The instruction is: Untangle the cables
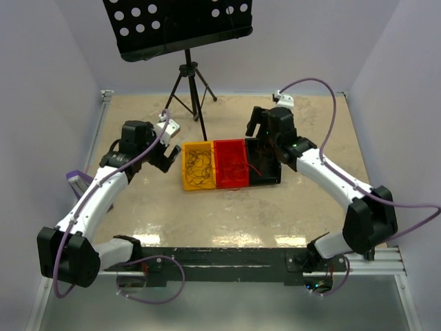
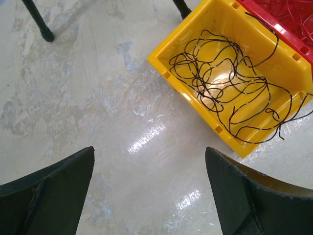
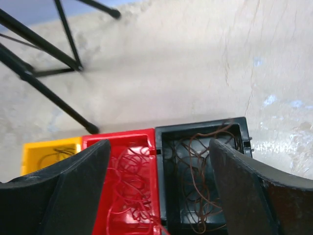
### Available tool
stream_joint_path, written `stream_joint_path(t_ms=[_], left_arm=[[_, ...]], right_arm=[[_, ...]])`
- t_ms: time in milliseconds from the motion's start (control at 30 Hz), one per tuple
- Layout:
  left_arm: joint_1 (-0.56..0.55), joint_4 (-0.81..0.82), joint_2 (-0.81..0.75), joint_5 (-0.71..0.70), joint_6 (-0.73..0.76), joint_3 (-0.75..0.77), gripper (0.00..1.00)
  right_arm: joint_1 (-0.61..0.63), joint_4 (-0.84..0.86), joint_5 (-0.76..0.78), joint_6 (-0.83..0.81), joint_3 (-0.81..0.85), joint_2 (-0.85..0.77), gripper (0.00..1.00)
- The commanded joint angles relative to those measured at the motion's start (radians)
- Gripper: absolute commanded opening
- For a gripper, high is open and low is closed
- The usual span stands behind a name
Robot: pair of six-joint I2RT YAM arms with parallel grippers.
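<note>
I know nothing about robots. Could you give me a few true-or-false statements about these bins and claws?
The yellow plastic bin holds thin black wires. True.
The red plastic bin sits between the yellow one and the black plastic bin. True.
The black bin is empty. False: thin brownish wires lie in it.
The left gripper grips a wire. False: it is open and empty, as is the right gripper.
</note>
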Motion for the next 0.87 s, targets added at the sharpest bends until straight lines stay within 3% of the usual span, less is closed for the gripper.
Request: stream_joint_path(t_ms=[0, 300, 600, 833], left_arm=[[0.019, -0.006, -0.007, -0.009, -0.051, 0.072, 1.0], [0.025, -0.031, -0.024, 0.0, -0.065, 0.105, 1.0], [0.063, -0.013, -0.012, 0.002, -0.08, 0.101, 1.0], [0.275, 0.029, 0.062, 0.136, -0.115, 0.101, 1.0]], right_arm=[[0.002, -0.088, -0.018, -0.009, 0.047, -0.103, 0.87], [0.002, -0.136, -0.055, -0.017, 0.075, -0.217, 0.88], [-0.076, -0.114, -0.051, -0.09, 0.129, -0.201, 0.94], [-0.096, -0.024, -0.013, -0.12, 0.058, -0.255, 0.99]])
